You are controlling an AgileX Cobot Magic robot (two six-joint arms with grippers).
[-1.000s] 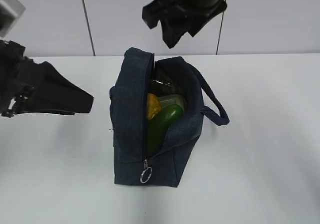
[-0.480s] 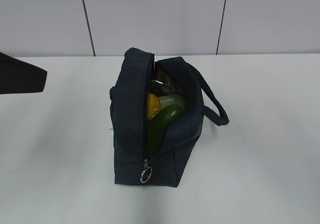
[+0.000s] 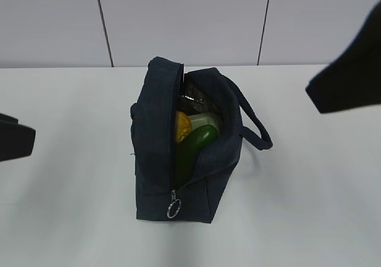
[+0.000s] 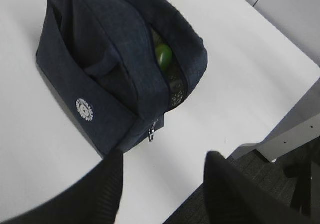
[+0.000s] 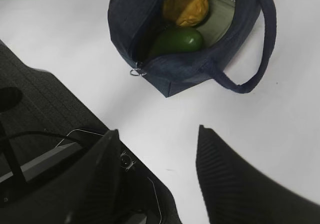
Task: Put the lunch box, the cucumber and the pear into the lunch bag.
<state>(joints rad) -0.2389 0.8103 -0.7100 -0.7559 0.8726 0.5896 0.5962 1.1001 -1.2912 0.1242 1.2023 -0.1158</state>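
Observation:
The dark navy lunch bag (image 3: 178, 154) stands in the middle of the white table, its top zipper open. Inside it show the yellow pear (image 3: 181, 126), the dark green cucumber (image 3: 193, 147) and the pale green lid of the lunch box (image 3: 205, 120). The right wrist view looks down into the bag (image 5: 150, 29) and shows the pear (image 5: 185, 5), the cucumber (image 5: 176, 41) and the lunch box (image 5: 219, 15). My left gripper (image 4: 162, 156) is open and empty, above the table near the bag's zipper end. My right gripper (image 5: 157, 131) is open and empty, held high and away from the bag.
The silver ring pull (image 3: 173, 208) hangs at the bag's near end. The padded loop handle (image 3: 255, 127) sticks out to the right. My left arm (image 3: 15, 142) is at the left edge and my right arm (image 3: 351, 82) at the right edge. The table edge (image 4: 240, 151) is close.
My left arm has drawn back further to the left edge. My right arm, gone from the top of the view, now shows at the right edge. The bag and its contents have not moved.

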